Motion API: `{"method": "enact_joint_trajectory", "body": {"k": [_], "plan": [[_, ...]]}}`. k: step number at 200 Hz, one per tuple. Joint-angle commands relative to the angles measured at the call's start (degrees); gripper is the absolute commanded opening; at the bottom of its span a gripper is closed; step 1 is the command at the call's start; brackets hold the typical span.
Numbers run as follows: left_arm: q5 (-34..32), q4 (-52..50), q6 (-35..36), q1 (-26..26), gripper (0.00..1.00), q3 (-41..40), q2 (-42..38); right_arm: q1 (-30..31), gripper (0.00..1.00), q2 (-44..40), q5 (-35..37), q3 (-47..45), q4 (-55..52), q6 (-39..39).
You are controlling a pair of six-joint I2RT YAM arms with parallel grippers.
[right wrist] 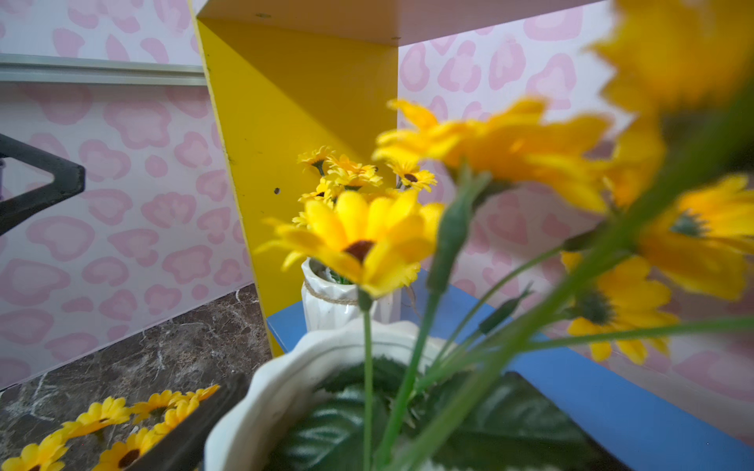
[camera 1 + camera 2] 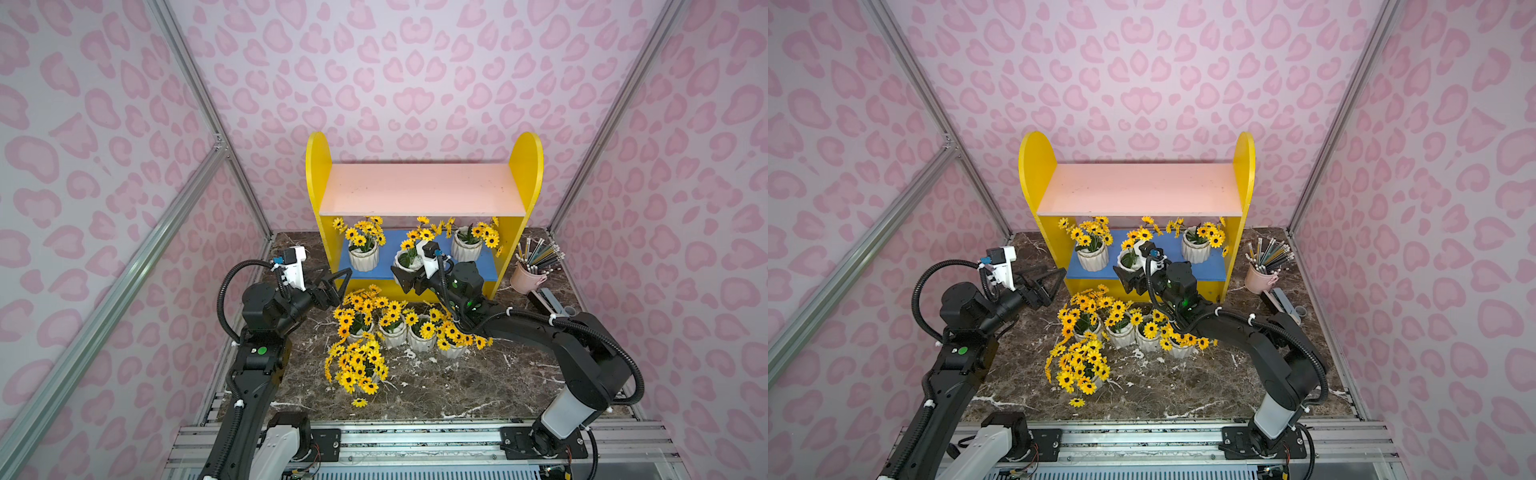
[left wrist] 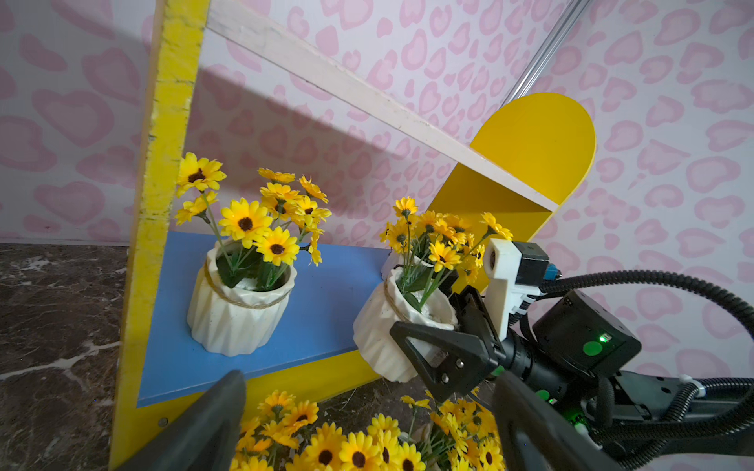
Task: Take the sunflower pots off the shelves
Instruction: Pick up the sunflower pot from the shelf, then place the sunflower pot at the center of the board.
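"Left wrist view, right gripper (image 2: 409, 273) is on what?"
"I've got it clamped on the middle white ribbed twine-banded sunflower pot (image 3: 379, 338), partly past the matte blue lower board's (image 3: 318, 310) front edge, yellow round-topped shelves (image 2: 318, 166)."
"Left gripper (image 2: 332, 286)?"
"Jaws apart, empty, beside the yellow side panel. Left pot (image 3: 236, 318) and right pot (image 2: 466, 248) sit on the board. Five more pots (image 2: 419, 341) crowd the brown veined marble tabletop (image 2: 498, 374) under my right arm. Pink pencil cup (image 2: 525, 278) stands beside the shelves."

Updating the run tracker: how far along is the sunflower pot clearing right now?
Done: the pink upper board is bare and five pots sit on the table. In hand: the right gripper is closed around the middle pot at the blue lower board front edge. To do: that one, plus the left pot and right pot. The left gripper hangs open, empty.
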Motion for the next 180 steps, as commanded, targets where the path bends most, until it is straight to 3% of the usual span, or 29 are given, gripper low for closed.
{"method": "enact_joint_trajectory", "body": {"k": [1, 30, 69, 109, 139, 180], "plan": [[0.5, 3.0, 0.7, -0.3, 0.96, -0.2, -0.5, 1.4, 0.0, -3.3, 0.7, -1.4, 4.8, -1.7], [1.1, 3.4, 0.8, -1.5, 0.96, -0.5, -1.5, 4.9, 0.0, -9.8, 4.0, -5.5, 2.8, -3.9], [1.2, 3.0, 1.3, -4.0, 0.96, -1.0, -3.1, 14.4, 0.0, -20.9, 13.3, -14.0, -3.3, -9.0], [1.3, 2.7, 2.2, -7.2, 0.96, -1.2, -4.8, 24.3, 0.0, -28.5, 19.5, -27.0, -0.3, -8.3], [1.2, 2.8, 2.2, -7.7, 0.96, -1.2, -5.0, 28.3, 0.0, -26.9, 19.3, -33.2, 4.4, -5.8], [1.1, 2.8, 2.2, -7.9, 0.96, -1.2, -4.8, 28.4, 0.0, -18.9, 16.0, -35.1, 11.9, -4.9]]}}
